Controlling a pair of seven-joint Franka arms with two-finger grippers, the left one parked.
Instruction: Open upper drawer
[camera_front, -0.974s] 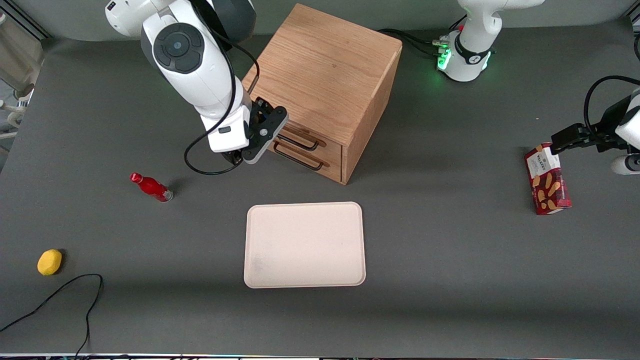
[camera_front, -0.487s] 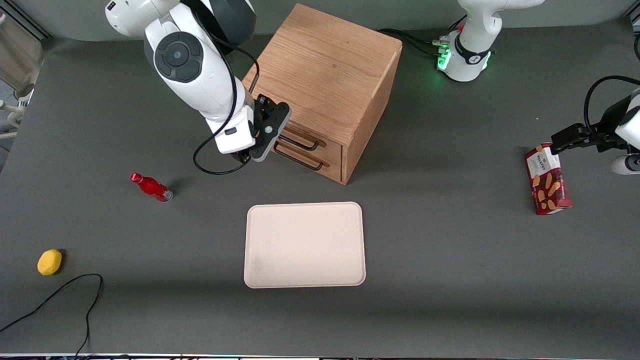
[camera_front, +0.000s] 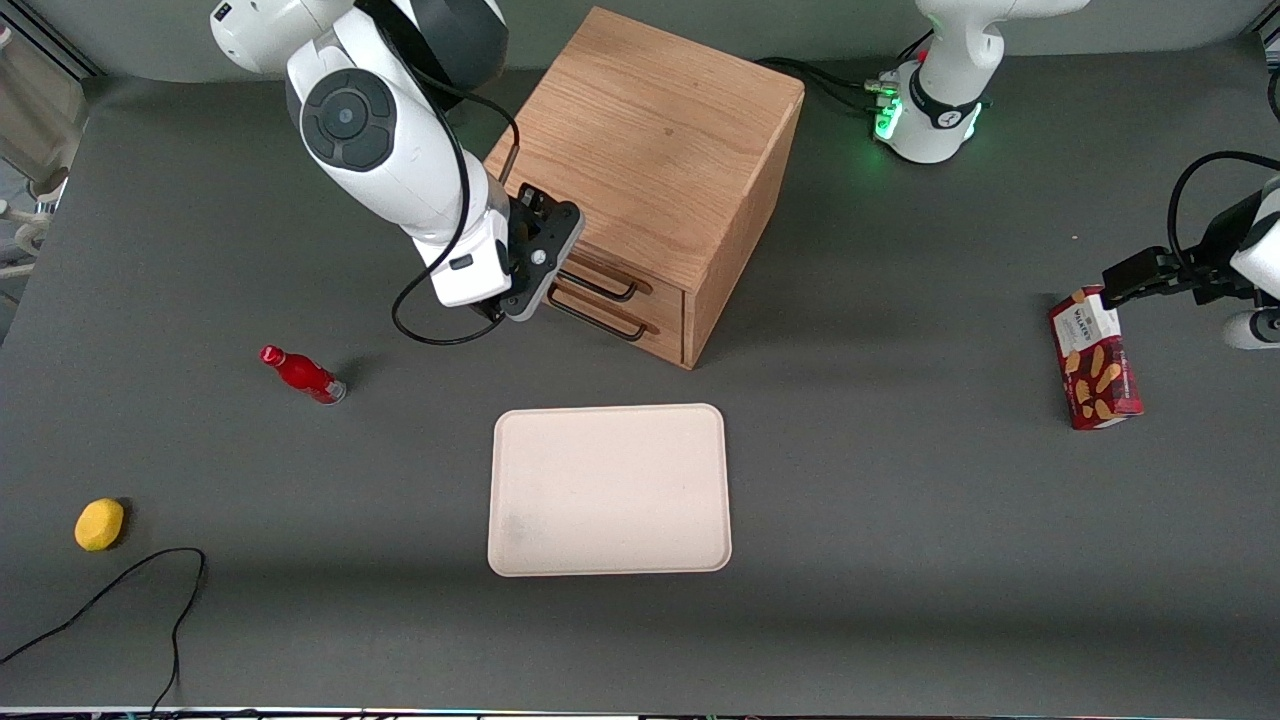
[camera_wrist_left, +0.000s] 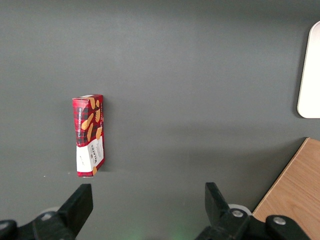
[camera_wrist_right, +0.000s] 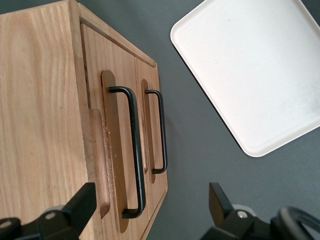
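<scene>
The oak cabinet (camera_front: 650, 170) stands at the middle of the table with both drawers shut. The upper drawer (camera_wrist_right: 95, 80) lies just under the cabinet's top and has a thin black bar handle (camera_wrist_right: 135, 145), also seen in the front view as the upper handle (camera_front: 608, 287). The lower drawer's handle (camera_wrist_right: 161, 130) sits beside it. My gripper (camera_wrist_right: 150, 205) hovers open high above the cabinet's front edge, at the end toward the working arm, well above the handles and touching nothing. In the front view the gripper (camera_front: 545, 262) hides that end of both drawers.
A white tray (camera_front: 608, 490) lies on the table nearer the front camera than the cabinet. A red bottle (camera_front: 302, 374), a yellow lemon (camera_front: 99, 524) and a black cable (camera_front: 150, 590) lie toward the working arm's end. A cookie box (camera_front: 1094, 358) lies toward the parked arm's end.
My gripper has moved a little up and closer to the drawer fronts, then nearly stopped. It stays open. The drawers have not moved.
</scene>
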